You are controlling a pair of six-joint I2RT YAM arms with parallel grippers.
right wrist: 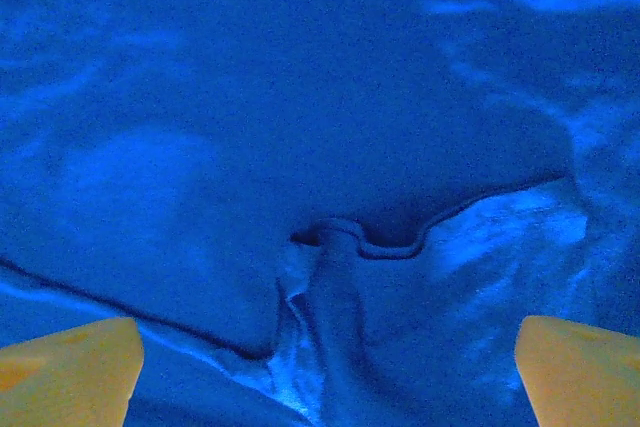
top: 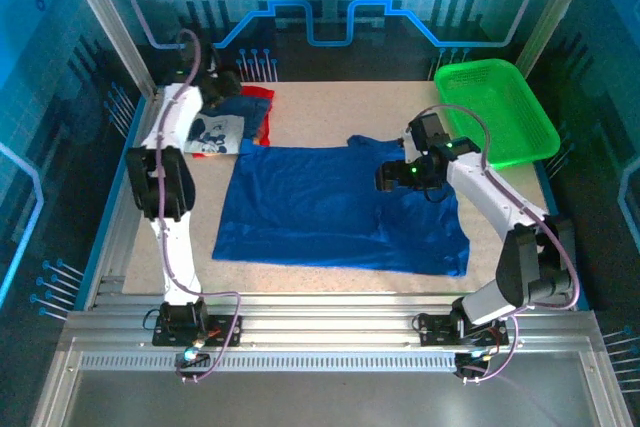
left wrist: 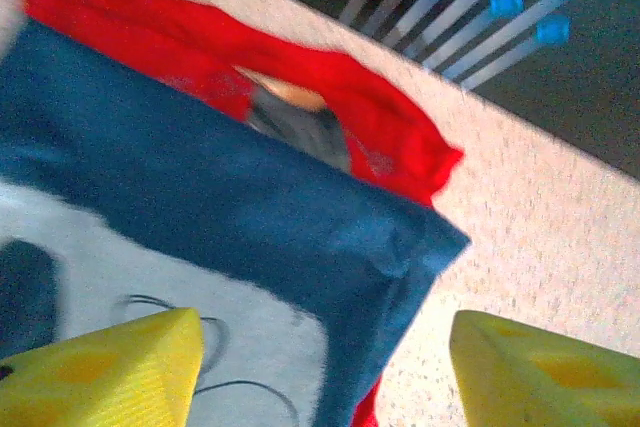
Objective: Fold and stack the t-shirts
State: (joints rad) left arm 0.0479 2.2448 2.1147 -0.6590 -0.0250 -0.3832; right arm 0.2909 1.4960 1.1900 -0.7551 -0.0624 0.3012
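Observation:
A royal blue t-shirt (top: 330,207) lies spread flat across the middle of the table, print side down. At the back left sits a folded navy and white cartoon tee (top: 215,134) on top of a folded red tee (top: 262,97). My left gripper (top: 215,82) hovers open over that pile, its yellow fingers (left wrist: 110,372) either side of the navy tee's corner (left wrist: 400,247), with the red tee (left wrist: 390,137) showing behind. My right gripper (top: 392,175) is open just above the blue shirt's right part, over a rumpled fold (right wrist: 340,247) with nothing between its fingertips (right wrist: 70,367).
A green plastic mesh basket (top: 497,112) stands at the back right corner. Blue circuit-like lines are printed on the backdrop beyond the table's back edge. Bare table (top: 330,112) lies behind the blue shirt, and the metal rail (top: 320,322) runs along the front.

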